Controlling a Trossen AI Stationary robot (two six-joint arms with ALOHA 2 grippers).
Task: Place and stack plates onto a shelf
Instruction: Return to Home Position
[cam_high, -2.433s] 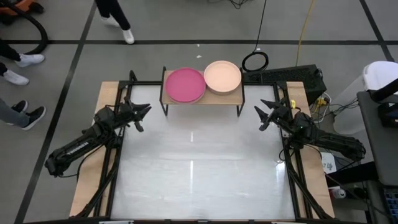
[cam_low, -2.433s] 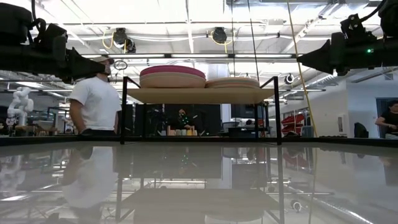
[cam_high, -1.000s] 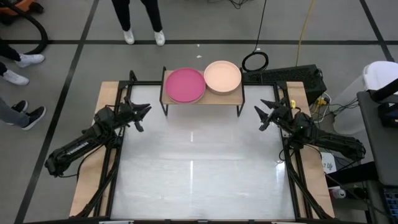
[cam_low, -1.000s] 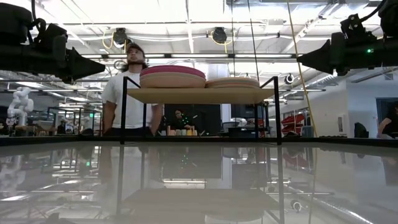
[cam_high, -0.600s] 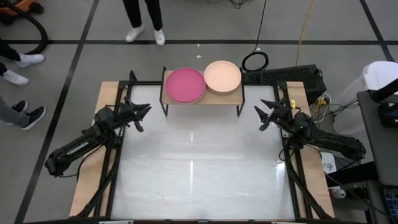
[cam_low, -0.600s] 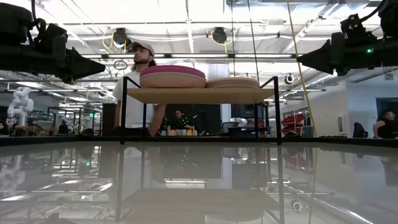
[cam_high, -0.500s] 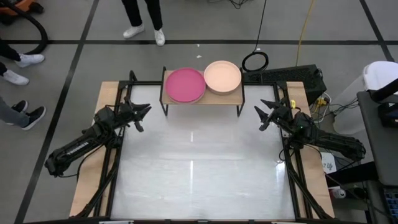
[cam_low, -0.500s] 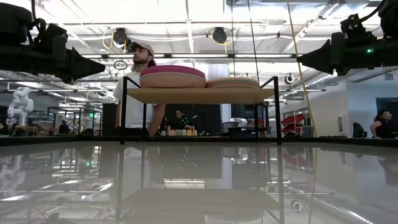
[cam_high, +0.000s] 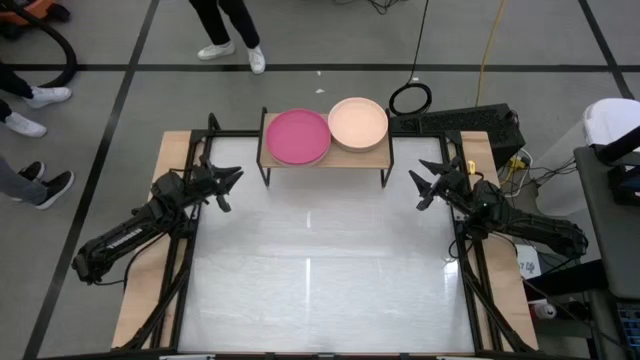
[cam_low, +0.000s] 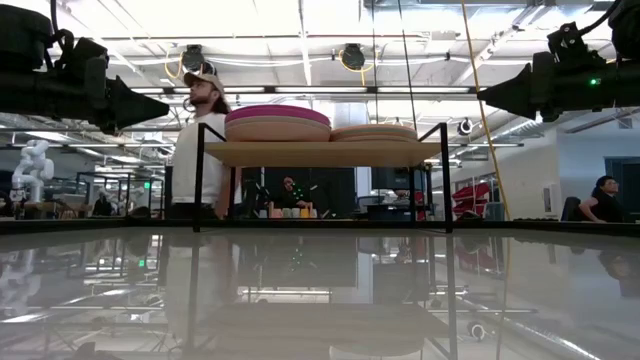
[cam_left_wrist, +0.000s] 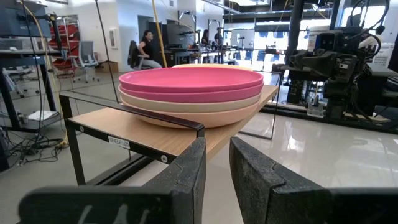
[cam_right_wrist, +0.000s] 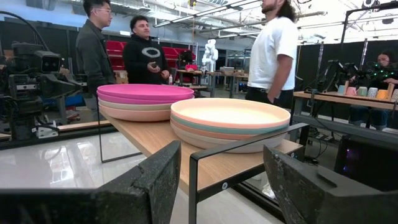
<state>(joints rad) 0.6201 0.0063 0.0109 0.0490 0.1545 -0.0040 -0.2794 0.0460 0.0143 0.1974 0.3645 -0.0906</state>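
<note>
- High view pictures are held against those just before, and no shift is found in either arm. Only a person (cam_low: 200, 140) beyond the far edge of the table (cam_high: 320, 270) is seen to have walked along.
- The left gripper (cam_high: 228, 183) is parked near the table's left edge and the right gripper (cam_high: 425, 185) near its right edge, both well apart from the shelf (cam_high: 345, 160).
- Nothing is pinched: a narrow slit is left between the left fingers, while the right fingers are about half open.
- Two stacks are carried side by side on the shelf, a pink-topped stack (cam_high: 297, 137) and a peach-topped stack (cam_high: 358, 123). No plate is seen on the table, so the stacking is judged finished and the arms are taken to be at or near rest.
- The layers within each stack are hard to count. Only rims are shown, and a grey-green one is made out under the peach top.
- Both arms are cut off in the low view.
</note>
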